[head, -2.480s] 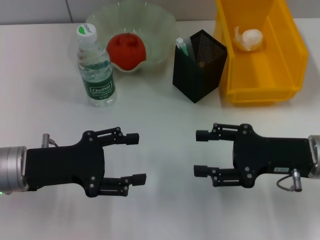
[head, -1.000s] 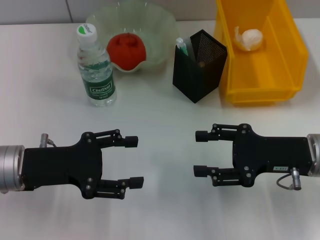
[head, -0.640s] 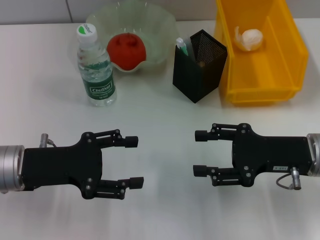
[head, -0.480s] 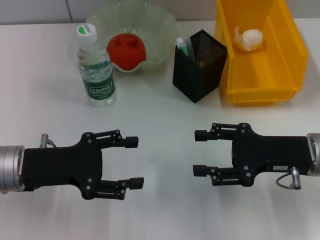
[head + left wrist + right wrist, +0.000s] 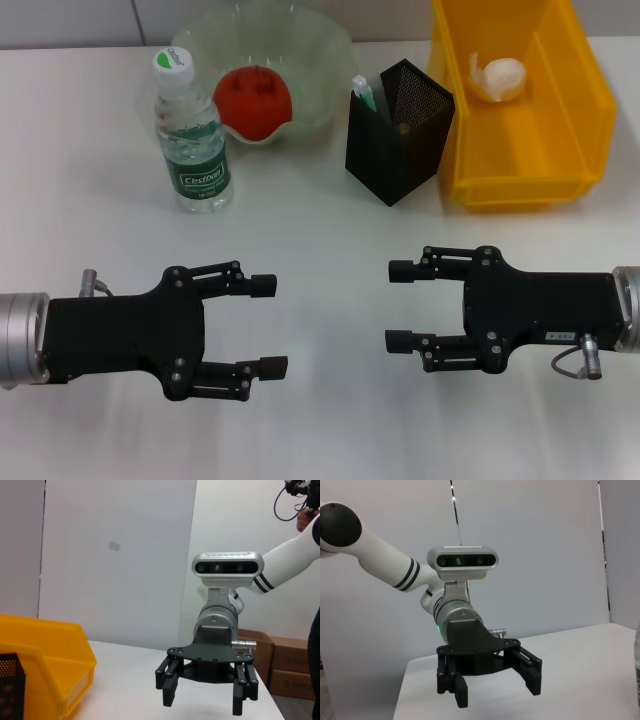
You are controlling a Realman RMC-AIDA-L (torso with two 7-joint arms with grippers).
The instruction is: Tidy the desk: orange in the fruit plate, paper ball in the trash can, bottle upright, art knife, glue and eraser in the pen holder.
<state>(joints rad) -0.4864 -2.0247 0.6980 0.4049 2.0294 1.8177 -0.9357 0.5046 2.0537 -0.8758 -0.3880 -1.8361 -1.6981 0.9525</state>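
Orange (image 5: 252, 102) sits in fruit plate (image 5: 322, 52), paper ball (image 5: 498, 77) in trash can (image 5: 580, 100), bottle (image 5: 192, 135) upright. Left pincer (image 5: 267, 326) and right pincer (image 5: 398, 305) spread wide, empty, near table (image 5: 320, 240) edge. Pen holder (image 5: 397, 130) contents should be checked before parking.

Bright, even overhead light, soft faint shadows, mild glare on the white table (image 5: 320, 250).

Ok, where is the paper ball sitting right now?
In the head view the paper ball lies inside the yellow trash can, in its far half on the robot's right side, just beyond the black pen holder.
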